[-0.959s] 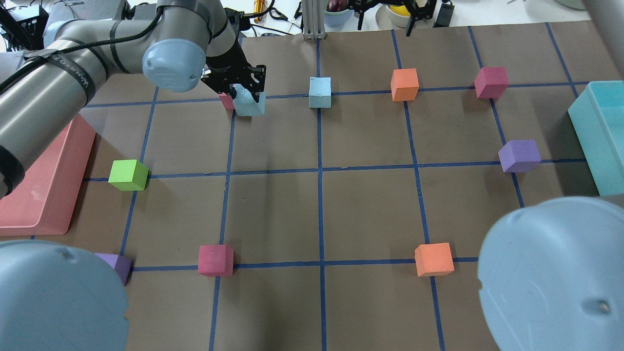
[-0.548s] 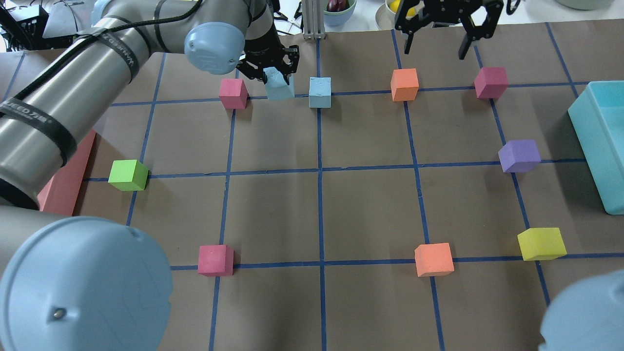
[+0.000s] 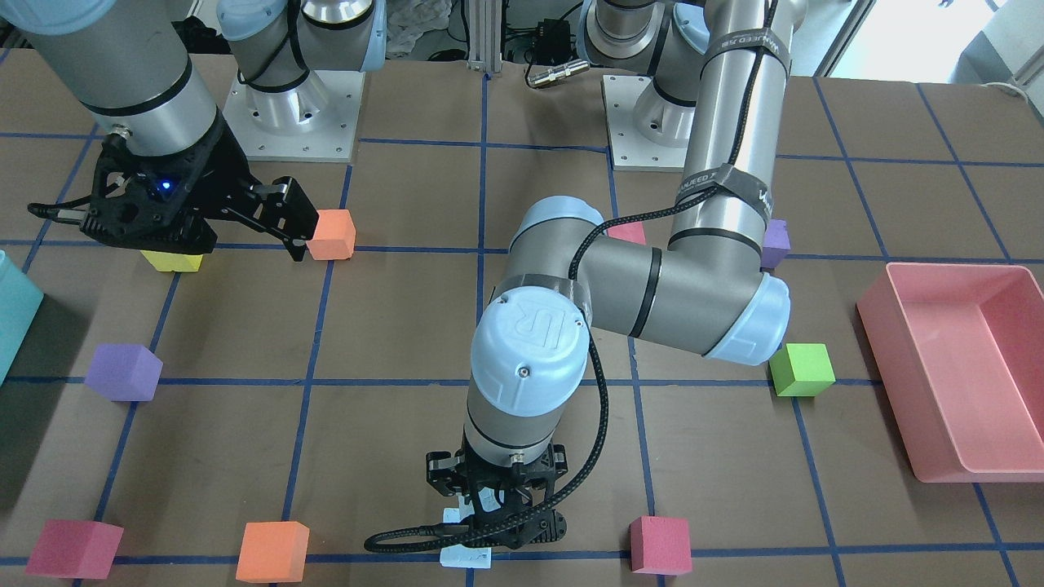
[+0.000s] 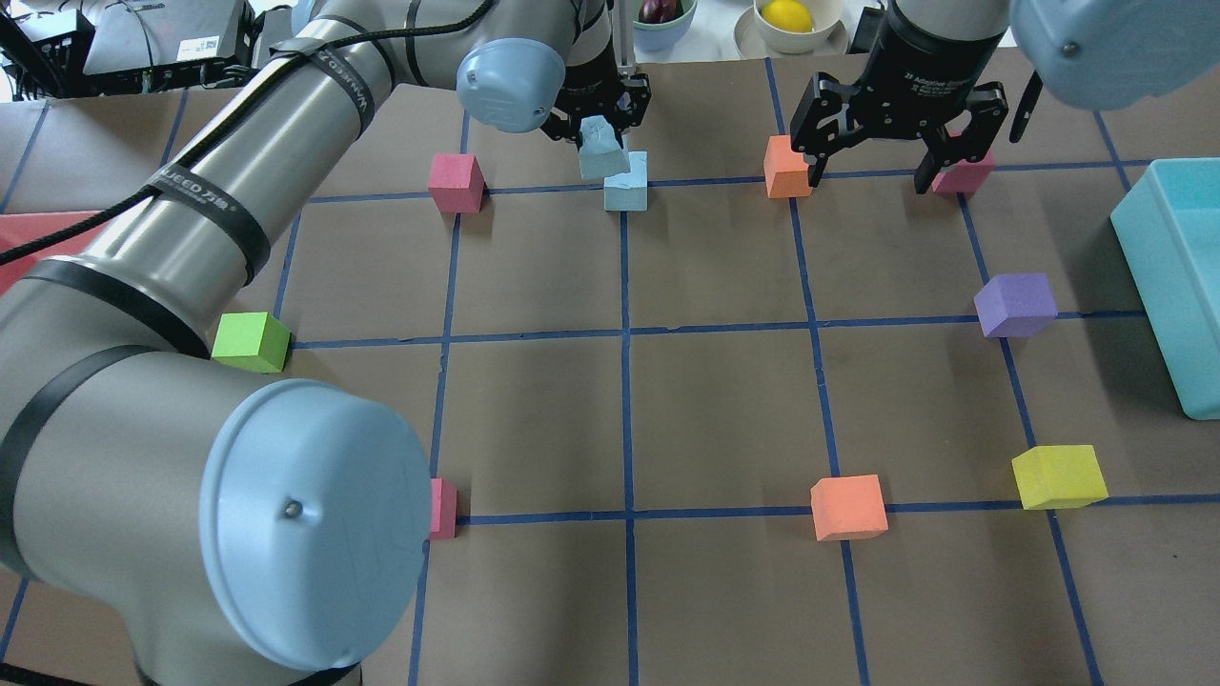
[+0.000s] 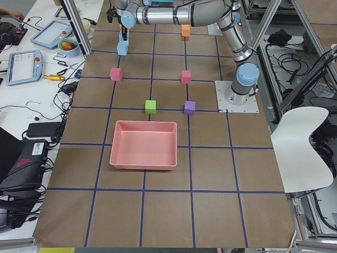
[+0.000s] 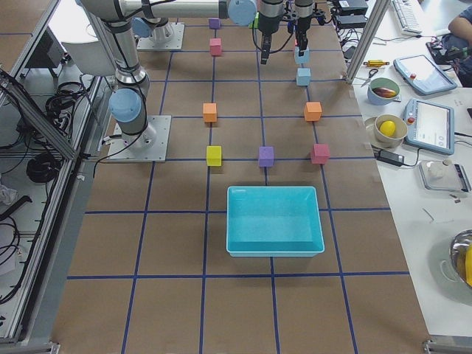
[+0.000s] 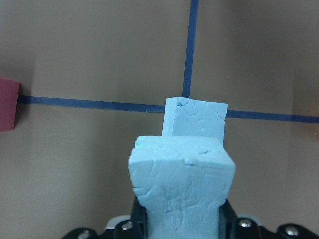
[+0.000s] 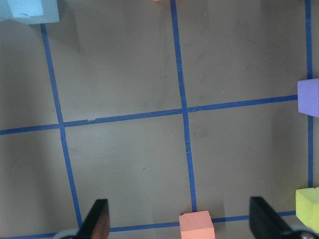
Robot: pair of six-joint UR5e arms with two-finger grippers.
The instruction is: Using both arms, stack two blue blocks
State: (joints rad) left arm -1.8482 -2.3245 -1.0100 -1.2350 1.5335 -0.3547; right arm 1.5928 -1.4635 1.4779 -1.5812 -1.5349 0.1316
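My left gripper (image 4: 600, 131) is shut on one pale blue block (image 4: 602, 154) and holds it in the air, just left of and above the second blue block (image 4: 626, 188), which sits on a tape crossing at the table's far middle. In the left wrist view the held block (image 7: 182, 189) fills the foreground with the second block (image 7: 196, 117) just beyond it. My right gripper (image 4: 869, 171) is open and empty, high over the table between an orange cube (image 4: 787, 167) and a magenta cube (image 4: 963, 176). Its fingers (image 8: 97, 219) frame another orange cube.
Other cubes lie on the grid: pink (image 4: 456, 182), green (image 4: 251, 341), purple (image 4: 1015, 305), yellow (image 4: 1058, 476), orange (image 4: 848, 507). A teal bin (image 4: 1177, 276) stands at the right edge, a pink tray (image 3: 954, 367) on my left side.
My left arm has carried the blue block rightward, from beside the pink cube to just over the second blue block. My right gripper has come into the overhead view, open.
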